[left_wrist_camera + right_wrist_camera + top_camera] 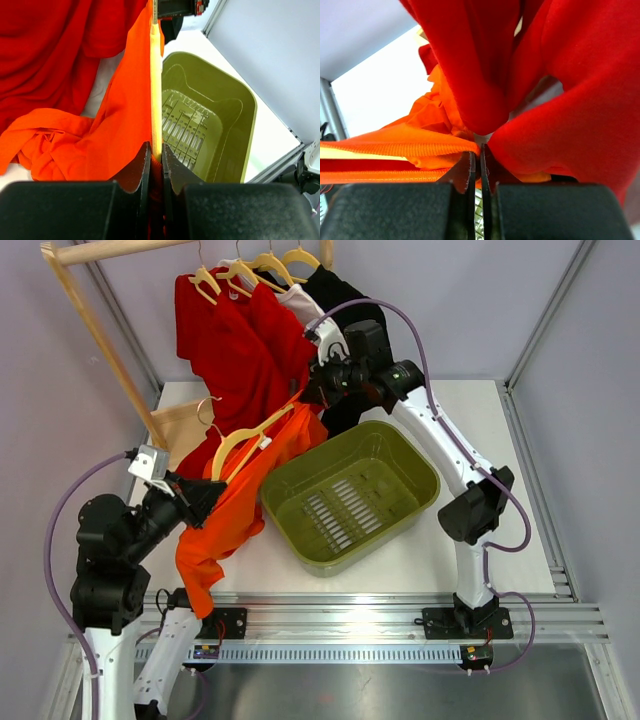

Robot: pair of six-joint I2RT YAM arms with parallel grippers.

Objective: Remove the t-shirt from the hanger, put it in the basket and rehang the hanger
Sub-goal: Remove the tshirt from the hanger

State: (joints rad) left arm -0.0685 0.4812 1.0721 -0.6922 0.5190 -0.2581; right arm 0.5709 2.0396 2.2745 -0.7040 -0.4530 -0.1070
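Observation:
The orange t-shirt (235, 515) hangs stretched between my two grippers, still draped over a pale wooden hanger (243, 437). My left gripper (208, 490) is at the hanger's lower left end. In the left wrist view its jaws (156, 152) are shut on the hanger bar (156, 100), with orange cloth (120, 125) wrapped round it. My right gripper (312, 390) holds the upper right end, beside the hanging red shirts. In the right wrist view its jaws (476, 157) are shut, and the shirt's ribbed collar (420, 145) runs taut into them.
A green slatted basket (350, 495) sits on the white table right of the shirt. Behind, a wooden rack (90, 320) carries red shirts (235, 340) and a black garment (345, 300) on hangers. The rack's beige wooden base shows at the left.

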